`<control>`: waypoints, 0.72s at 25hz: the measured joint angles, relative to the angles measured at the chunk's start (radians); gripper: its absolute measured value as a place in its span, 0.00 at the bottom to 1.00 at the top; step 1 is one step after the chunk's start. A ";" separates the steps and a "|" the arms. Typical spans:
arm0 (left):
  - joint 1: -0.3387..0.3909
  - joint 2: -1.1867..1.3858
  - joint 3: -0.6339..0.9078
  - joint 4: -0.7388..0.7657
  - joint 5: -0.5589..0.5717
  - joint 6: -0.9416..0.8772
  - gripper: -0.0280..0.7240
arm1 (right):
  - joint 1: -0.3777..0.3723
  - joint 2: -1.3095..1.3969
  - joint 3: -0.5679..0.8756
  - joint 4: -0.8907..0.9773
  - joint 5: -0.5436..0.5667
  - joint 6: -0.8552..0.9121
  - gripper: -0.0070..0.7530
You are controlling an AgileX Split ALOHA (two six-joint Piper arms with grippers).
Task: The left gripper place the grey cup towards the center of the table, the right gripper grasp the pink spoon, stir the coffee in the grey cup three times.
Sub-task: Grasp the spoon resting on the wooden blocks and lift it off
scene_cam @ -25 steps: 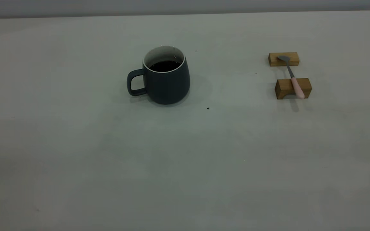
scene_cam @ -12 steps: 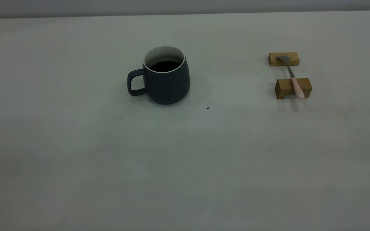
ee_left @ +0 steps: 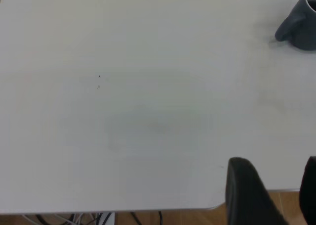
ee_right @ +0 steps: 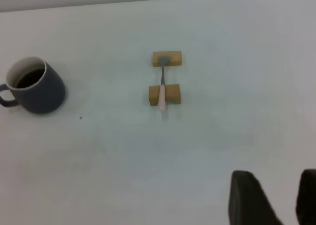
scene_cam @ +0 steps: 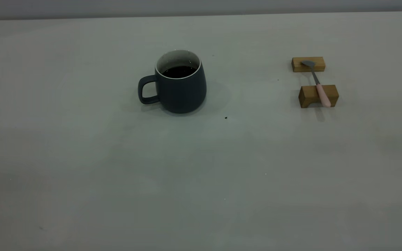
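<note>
One broad off-white matte bench (scene_cam: 82,174). One squat slate-grey mug, the grey cup (scene_cam: 181,89), near mid-bench, holding dark coffee (scene_cam: 179,71). Two tan wooden blocks (scene_cam: 318,95), bridged by one slim pink spoon (scene_cam: 318,84). Left gripper (ee_left: 276,195) and right gripper (ee_right: 274,200), jaws parted, over the bench edge.

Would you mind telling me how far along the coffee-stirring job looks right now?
Done: the cup already stands near the table's middle, coffee inside. In hand: nothing; the left claw and right claw both hang open, off near the table's edge. Left: the spoon lies across two wooden blocks, ungrasped, so grasping and all three stirs remain.
</note>
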 joint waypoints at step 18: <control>0.000 0.000 0.000 -0.002 0.000 0.000 0.49 | 0.032 1.135 -0.162 0.257 -0.471 -0.340 0.77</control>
